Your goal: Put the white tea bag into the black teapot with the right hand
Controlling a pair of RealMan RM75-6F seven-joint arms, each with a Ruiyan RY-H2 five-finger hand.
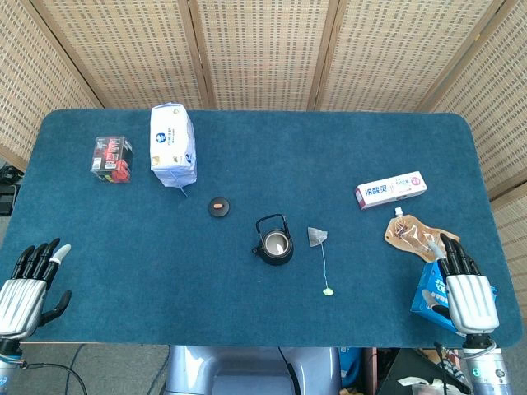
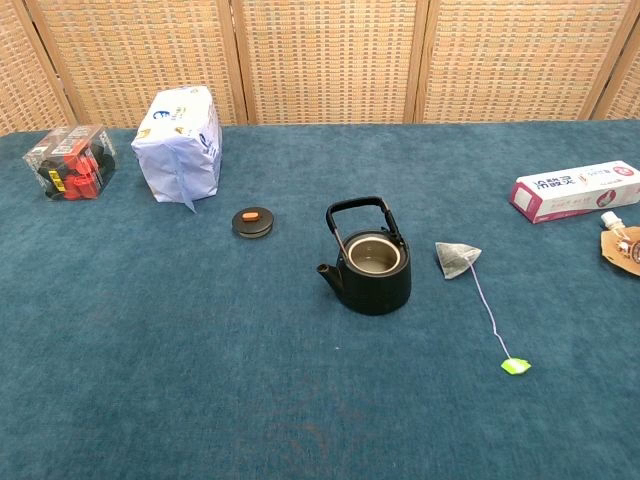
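Head view shows the table [image 1: 247, 321], then both hands at its near corners: left hand [image 1: 25, 288] and right hand [image 1: 465, 288], fingers spread, holding nothing. Teapot [image 1: 273, 240] stands lidless mid-table, the tea bag [image 1: 317, 237] just beside it at three o'clock.

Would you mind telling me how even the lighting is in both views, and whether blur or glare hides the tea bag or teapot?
Head view: soft, even light, faint shadows; tea bag and teapot small but sharp; the right hand shines slightly. Chest view: both crisp, no glare, though the tea bag's thin string is faint.
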